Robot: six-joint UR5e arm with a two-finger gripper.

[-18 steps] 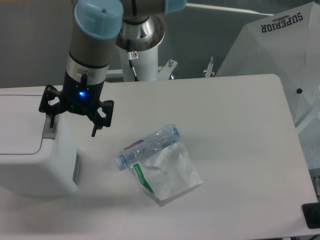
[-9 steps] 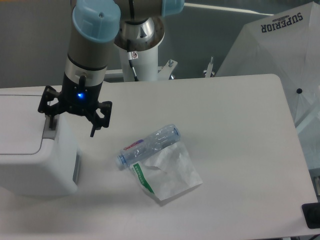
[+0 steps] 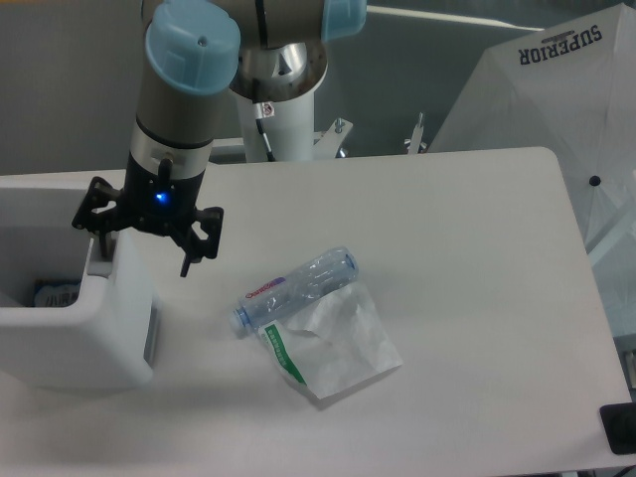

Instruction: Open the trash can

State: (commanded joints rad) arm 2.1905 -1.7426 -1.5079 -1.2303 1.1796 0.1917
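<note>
Trash can (image 3: 89, 328) sat at the table's (image 3: 467, 298) left edge, its top open onto a hollow with something bluish inside; I could not make out the lid. My gripper (image 3: 142, 237) hung over its right rear corner, jaws spread, one finger (image 3: 102, 238) low by the grey push-bar. I judged the bin rigid, smooth plastic, light enough to slide, so I would press straight down on the bar, not grab a wall. Bottle (image 3: 298, 287) and bag (image 3: 336, 346) lay well apart.

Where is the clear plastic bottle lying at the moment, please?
The bottle lies on its side near the table's middle, partly on the white plastic bag, right of the trash can.
</note>
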